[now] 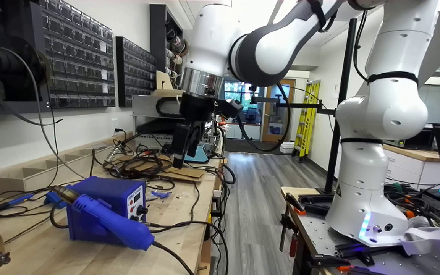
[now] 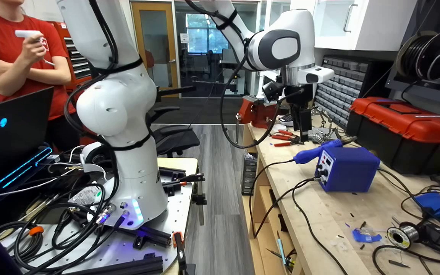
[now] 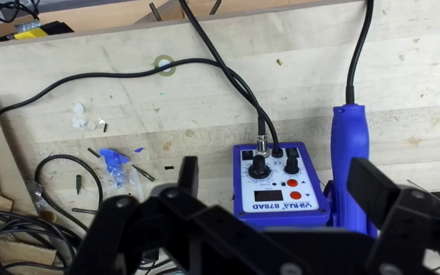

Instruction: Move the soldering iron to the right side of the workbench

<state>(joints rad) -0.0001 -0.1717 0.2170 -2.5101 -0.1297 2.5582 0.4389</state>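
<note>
A slim blue handpiece with a dark end, which looks like the soldering iron (image 1: 20, 199), lies among dark cables near the wall in an exterior view. It does not show in the wrist view. The workbench (image 1: 176, 238) has a light wood top; it also shows in an exterior view (image 2: 338, 217) and the wrist view (image 3: 304, 57). The boxy blue station (image 3: 277, 179) stands on it, with a thick blue corded handpiece (image 3: 350, 133) along its side. My gripper (image 3: 277, 175) is open and empty above the bench; it shows in both exterior views (image 1: 185, 156) (image 2: 304, 133).
Tangled black cables (image 1: 143, 164) and cardboard (image 1: 187, 173) lie on the bench. A red-and-black toolbox (image 2: 407, 139), red-handled pliers (image 2: 283, 137), a red vise (image 2: 260, 114) and a solder spool (image 2: 401, 235) stand or lie there. Cords (image 2: 266, 187) hang over the bench's front edge.
</note>
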